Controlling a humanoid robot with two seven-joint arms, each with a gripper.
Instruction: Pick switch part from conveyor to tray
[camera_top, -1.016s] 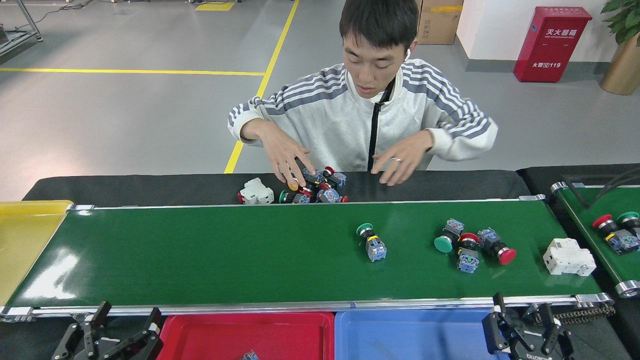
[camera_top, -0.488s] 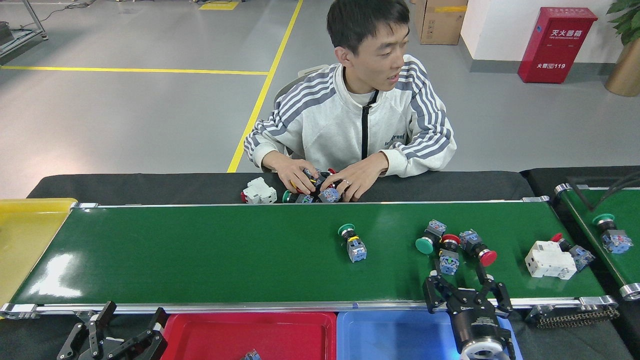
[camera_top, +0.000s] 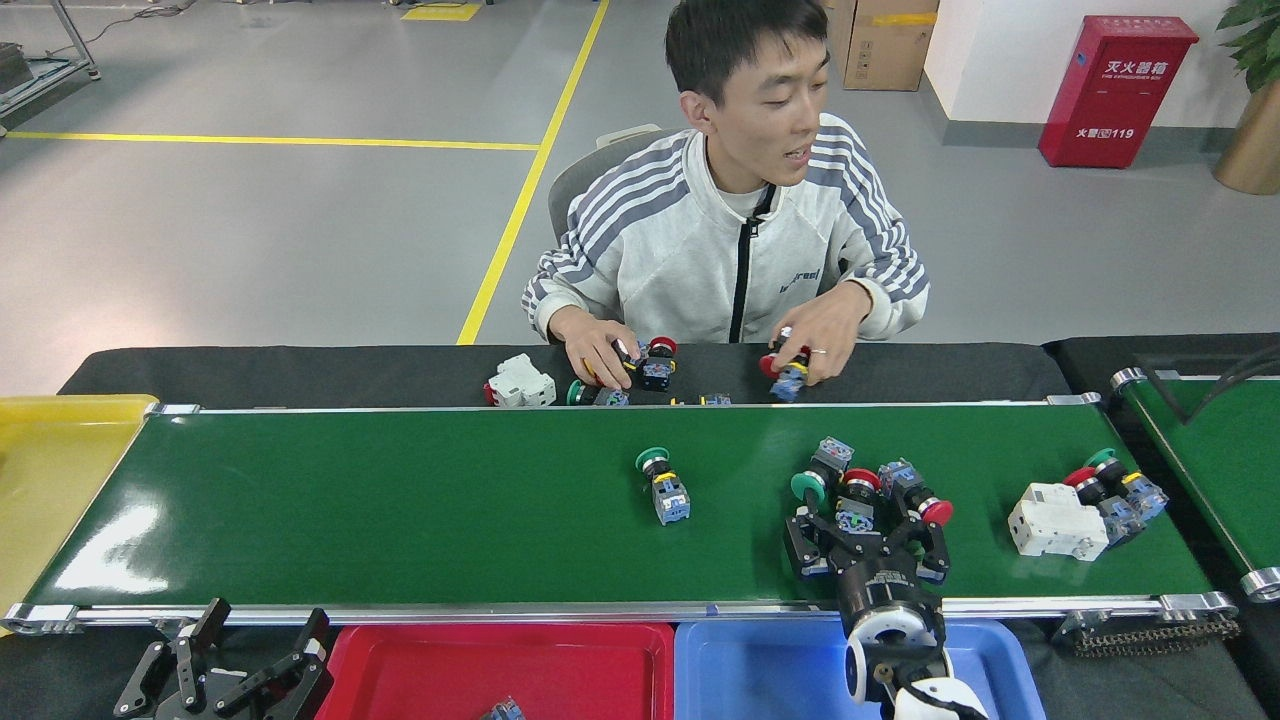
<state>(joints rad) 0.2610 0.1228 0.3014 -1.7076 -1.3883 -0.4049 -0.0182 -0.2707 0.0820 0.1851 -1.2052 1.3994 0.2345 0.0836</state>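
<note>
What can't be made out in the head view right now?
- Right pincer: open over the cluster of push-button switches; its body hides the middle switch's lower part, so contact is unreadable.
- Red tray: a part is cut off by the bottom edge.
- Left pincer: partly cropped by the bottom edge.
- Switch in the person's hand: mostly covered by fingers.

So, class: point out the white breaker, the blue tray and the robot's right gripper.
white breaker (camera_top: 1056, 520), head view, on its top face.
blue tray (camera_top: 760, 670), head view, on its bare floor.
right gripper (camera_top: 868, 528), head view, midway between its fingertips.
</note>
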